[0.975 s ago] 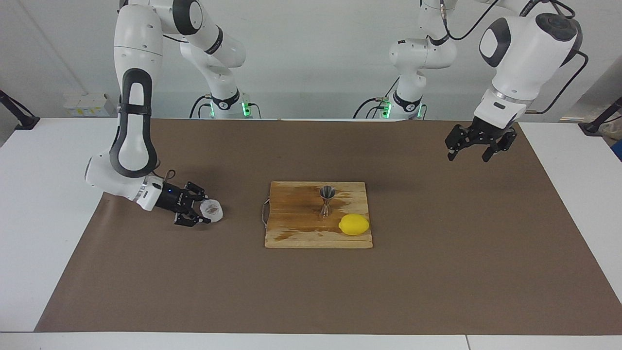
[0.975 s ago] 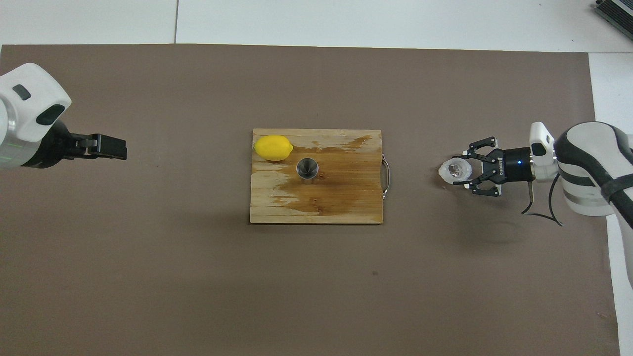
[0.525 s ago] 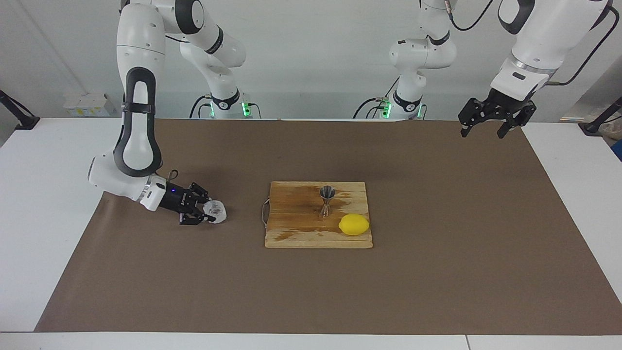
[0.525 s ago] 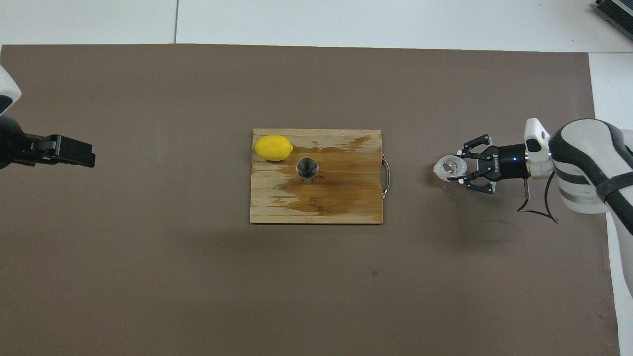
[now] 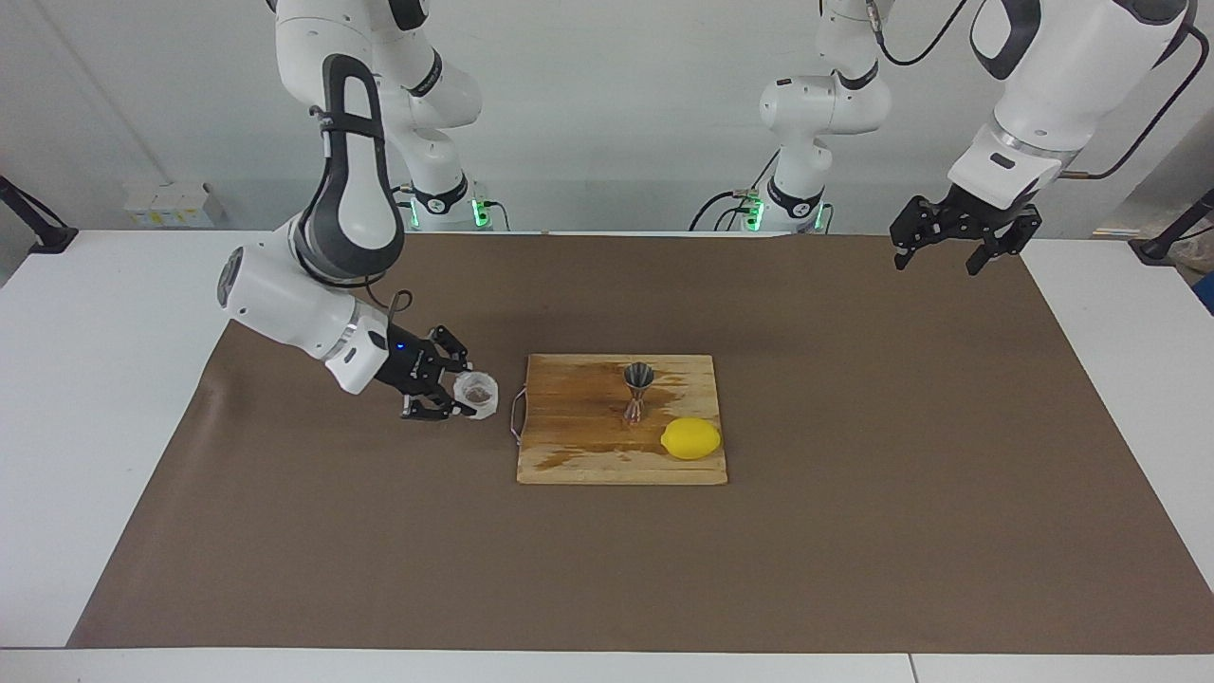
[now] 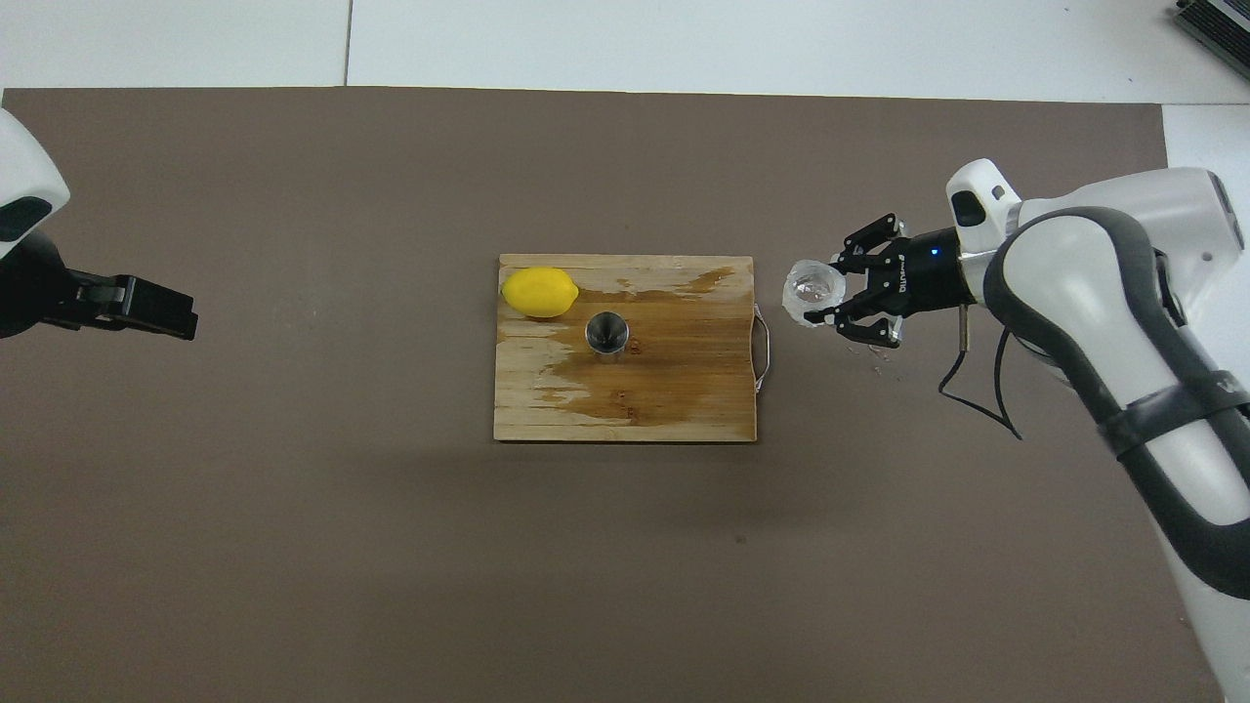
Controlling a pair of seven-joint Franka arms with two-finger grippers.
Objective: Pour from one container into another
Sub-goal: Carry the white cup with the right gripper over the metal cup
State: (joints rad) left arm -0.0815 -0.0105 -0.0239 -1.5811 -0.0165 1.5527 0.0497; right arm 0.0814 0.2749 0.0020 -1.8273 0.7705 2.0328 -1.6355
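The clear faceted glass cup [image 5: 478, 391] [image 6: 812, 289] is held upright above the brown mat, with my right gripper [image 5: 469, 394] [image 6: 826, 292] shut on its sides. It hangs just off the handle end of the wooden board [image 5: 588, 455] [image 6: 684, 400]. The metal jigger [image 5: 637, 388] [image 6: 607, 336] stands upright on the board, mouth up. My left gripper [image 5: 952, 250] [image 6: 156, 309] waits open and high over the mat at the left arm's end.
A yellow lemon [image 5: 690, 438] [image 6: 539, 292] lies on the board beside the jigger, a little farther from the robots. The board's wire handle [image 5: 515, 417] [image 6: 766, 348] points toward the right arm's end. A brown mat [image 5: 854, 531] covers the table.
My right gripper closed on the glass cup, lifted it off the mat and carried it toward the board. My left gripper rose and drew back toward its end of the table.
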